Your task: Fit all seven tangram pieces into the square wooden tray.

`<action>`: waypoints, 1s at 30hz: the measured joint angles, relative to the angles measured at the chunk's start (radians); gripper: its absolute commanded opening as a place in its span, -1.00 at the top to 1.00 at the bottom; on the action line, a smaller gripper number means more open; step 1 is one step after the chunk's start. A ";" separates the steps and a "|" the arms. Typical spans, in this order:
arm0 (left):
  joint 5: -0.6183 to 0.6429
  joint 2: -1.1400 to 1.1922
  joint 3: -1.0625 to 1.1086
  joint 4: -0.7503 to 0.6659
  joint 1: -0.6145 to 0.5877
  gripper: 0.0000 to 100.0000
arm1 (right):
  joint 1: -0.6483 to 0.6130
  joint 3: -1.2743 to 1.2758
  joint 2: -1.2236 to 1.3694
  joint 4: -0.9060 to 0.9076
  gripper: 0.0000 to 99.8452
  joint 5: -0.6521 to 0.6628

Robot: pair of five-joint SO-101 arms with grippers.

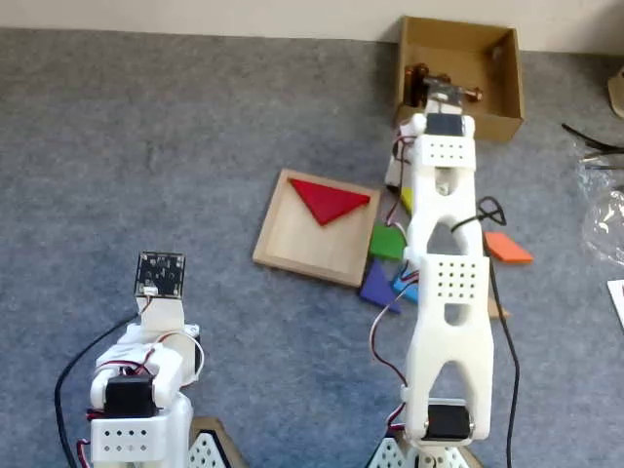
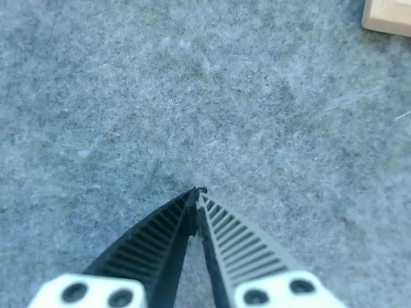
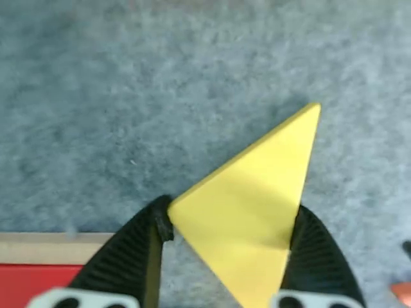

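One piece, the red triangle [image 1: 330, 200], lies inside the wooden tray [image 1: 292, 249] on the grey carpet [image 1: 146, 146]. Right gripper [image 3: 234, 218] pinches the yellow triangle [image 3: 250, 192] between both fingers, just beside the tray's edge. Left gripper [image 2: 198, 192] has its fingers pressed together over the carpet, well apart from the tray. Green piece [image 1: 387, 241], purple piece [image 1: 377, 285] and orange piece [image 1: 507, 249] lie on the carpet beside the tray, by the right arm.

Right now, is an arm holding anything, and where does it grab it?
The right gripper holds the yellow triangle, jaws on one corner and the side opposite. The left gripper is shut on nothing.
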 measured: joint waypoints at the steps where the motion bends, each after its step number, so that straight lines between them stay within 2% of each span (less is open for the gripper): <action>1: 0.000 0.000 0.000 0.000 0.000 0.99 | 0.000 0.000 0.000 0.003 0.76 0.000; 16: 0.000 0.000 0.000 0.000 0.000 0.99 | 0.023 -0.012 0.000 0.133 0.76 0.009; 23: 0.000 0.000 0.000 0.000 0.000 0.99 | 0.044 -0.012 -0.002 0.166 0.76 0.201; 27: 0.000 0.000 0.000 0.000 0.000 0.99 | 0.051 -0.012 -0.002 0.167 0.77 0.224; 30: 0.000 0.000 0.000 0.000 0.000 0.99 | 0.061 -0.012 -0.002 0.169 0.89 0.227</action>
